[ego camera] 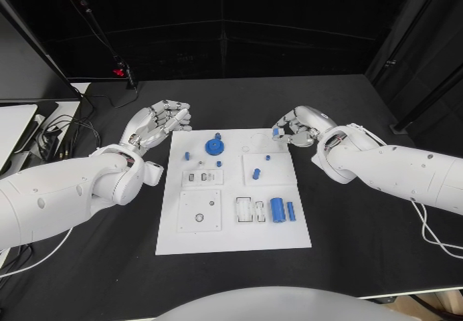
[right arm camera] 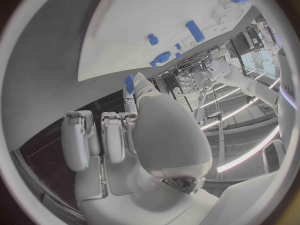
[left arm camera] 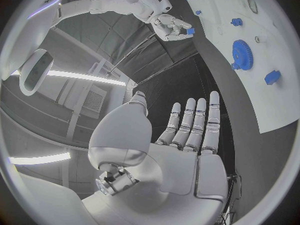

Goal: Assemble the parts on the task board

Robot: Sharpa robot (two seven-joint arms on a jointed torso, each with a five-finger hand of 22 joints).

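White task board [ego camera: 235, 237] on black table [ego camera: 366, 221]

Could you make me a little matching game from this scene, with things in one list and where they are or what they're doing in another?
Things:
1. left hand
2. right hand
3. blue gear
4. blue cylinder

States:
A. lying at the task board's near end
B. pinching a small blue part
C. open, holding nothing
D. at the board's far end

Pairs: 1-C, 2-B, 3-D, 4-A
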